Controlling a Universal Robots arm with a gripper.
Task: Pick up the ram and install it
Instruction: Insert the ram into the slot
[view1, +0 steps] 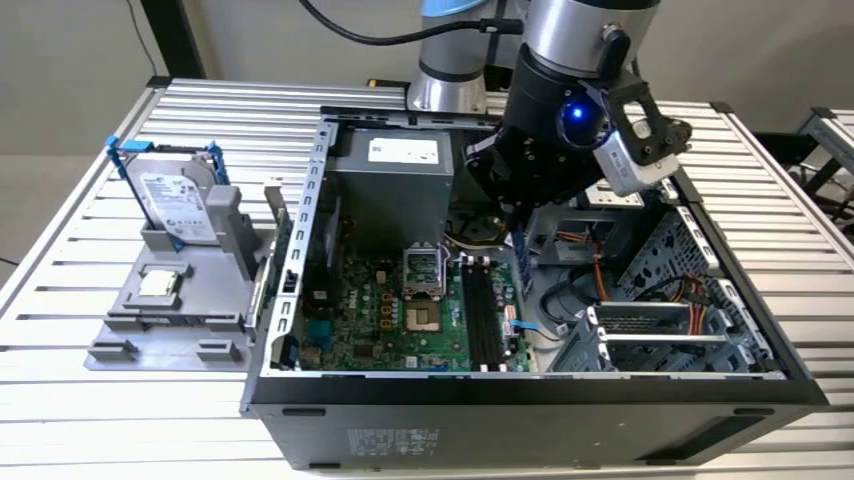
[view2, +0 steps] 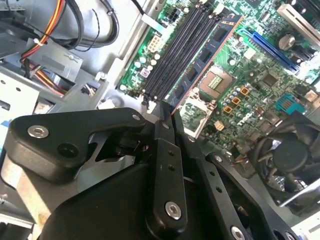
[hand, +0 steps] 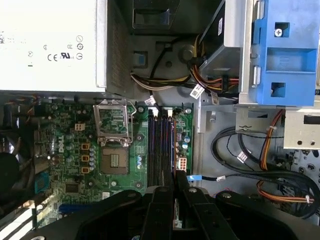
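Ram (view2: 200, 62): long thin board, blue, with a row of small dark chips along its face and an orange-brown edge. One end is clamped between the gripper (view2: 167, 117) fingertips. It runs parallel to the black memory slots (view2: 175, 52), just beside them on the processor-socket side. In the first wrist view it shows edge-on (hand: 173, 155). In the exterior view, just right of frame centre. Seated or not: can't tell.

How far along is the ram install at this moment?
Done: pickup. The claw is shut on one end of the ram, inside the open computer case. In hand: the ram runs lengthwise along the motherboard's memory slots. Left: seating. I cannot tell whether it is pressed into a slot.
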